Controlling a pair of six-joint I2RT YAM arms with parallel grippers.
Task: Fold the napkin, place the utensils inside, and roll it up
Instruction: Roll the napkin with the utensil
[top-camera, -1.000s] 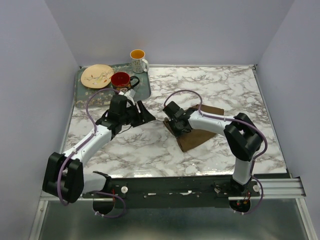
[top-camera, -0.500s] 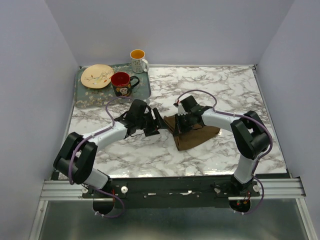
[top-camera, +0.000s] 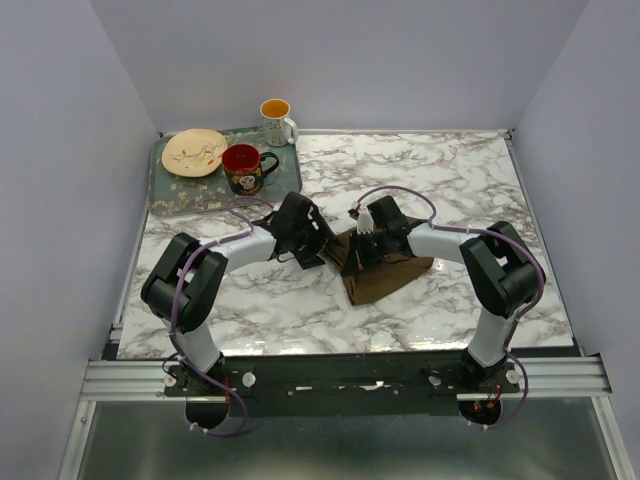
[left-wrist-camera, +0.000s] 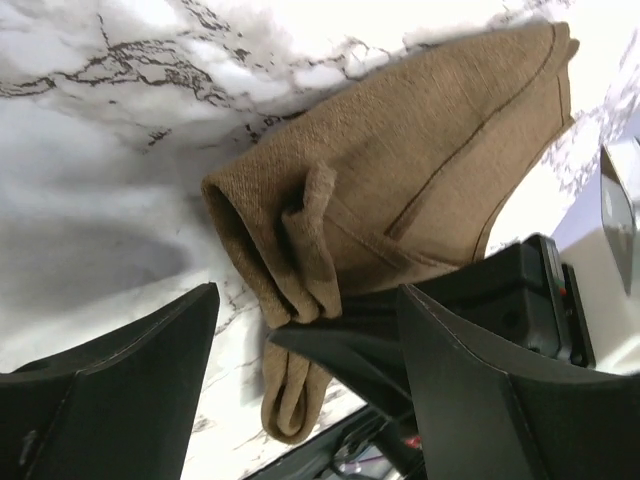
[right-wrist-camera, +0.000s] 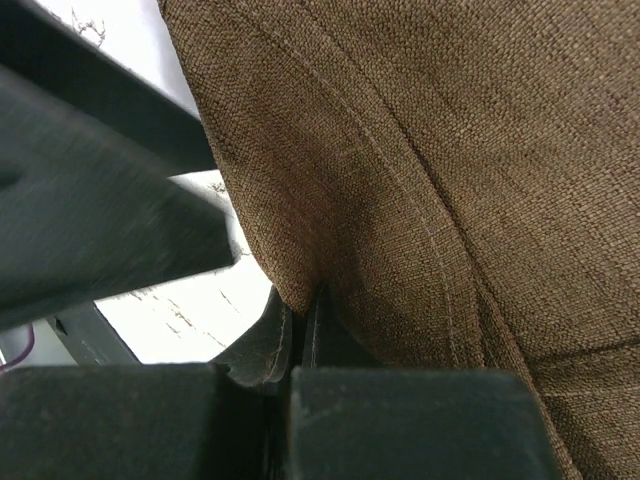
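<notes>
Napkin (left-wrist-camera: 430, 170) brown, coarse-woven, folded, one edge curled over; right jaws pinching fold, left jaws spread.

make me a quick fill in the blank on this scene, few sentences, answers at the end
1. The napkin lies on a ___-patterned table.
2. The right pincer is ___ on the napkin's edge.
3. The left pincer is ___, with the napkin's folded end showing between its fingers.
4. The red mug stands on the ___ next to the plate.
Missing words: marble; shut; open; tray
</notes>
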